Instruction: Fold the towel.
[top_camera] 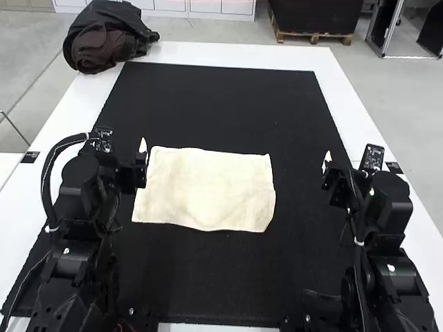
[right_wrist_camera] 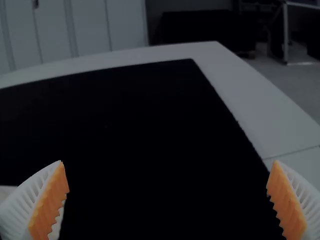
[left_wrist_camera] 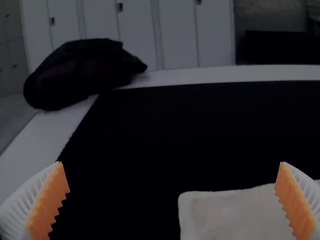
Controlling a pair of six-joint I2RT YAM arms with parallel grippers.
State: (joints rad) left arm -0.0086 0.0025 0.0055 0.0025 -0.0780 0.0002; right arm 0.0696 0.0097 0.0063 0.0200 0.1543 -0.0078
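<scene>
A cream towel (top_camera: 206,190) lies flat as a rough rectangle on the black mat, its edges slightly wavy; I cannot tell how many layers it has. My left gripper (top_camera: 142,160) is over the towel's left edge, and in the left wrist view the left gripper (left_wrist_camera: 175,177) is open, with a corner of the towel (left_wrist_camera: 230,215) beyond its fingers. Apart from the towel, to its right, is my right gripper (top_camera: 328,169). In the right wrist view the right gripper (right_wrist_camera: 167,177) stands open with nothing held, and a bit of towel (right_wrist_camera: 7,191) shows beside one finger.
The black mat (top_camera: 221,104) covers most of the white table (top_camera: 339,90). A dark bundled cloth or bag (top_camera: 104,38) rests at the table's far left corner. Both arms stand at the near side, one on each side of the towel.
</scene>
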